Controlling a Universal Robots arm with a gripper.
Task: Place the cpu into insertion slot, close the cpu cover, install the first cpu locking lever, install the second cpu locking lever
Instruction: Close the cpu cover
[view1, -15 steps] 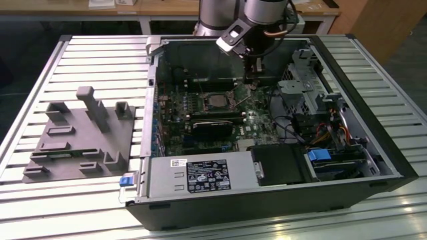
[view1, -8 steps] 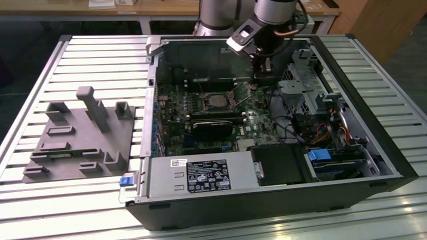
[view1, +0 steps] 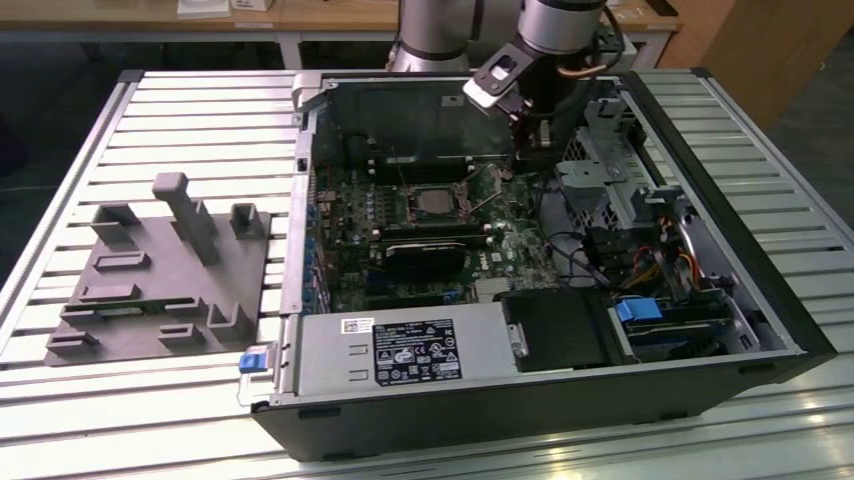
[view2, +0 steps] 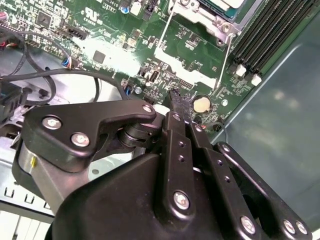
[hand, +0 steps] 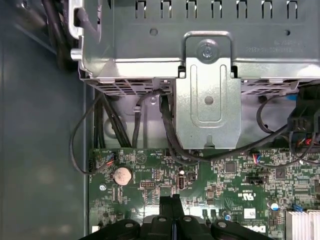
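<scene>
In the exterior view the cpu, a dull silver square, lies in the insertion slot on the green board inside the open case. My gripper hangs over the board to the exterior view's right of the slot, apart from it. In both wrist views its black fingers are pressed together with nothing between them, the gripper just above the board near a coin battery. The second wrist view shows the chip's corner, the silvery cpu cover standing open away from it, and a thin wire lever beside it.
A grey moulded fixture sits on the slatted table at the exterior view's left. Inside the case are the power supply, a black drive bay, long memory slots, a metal cage and loose black cables.
</scene>
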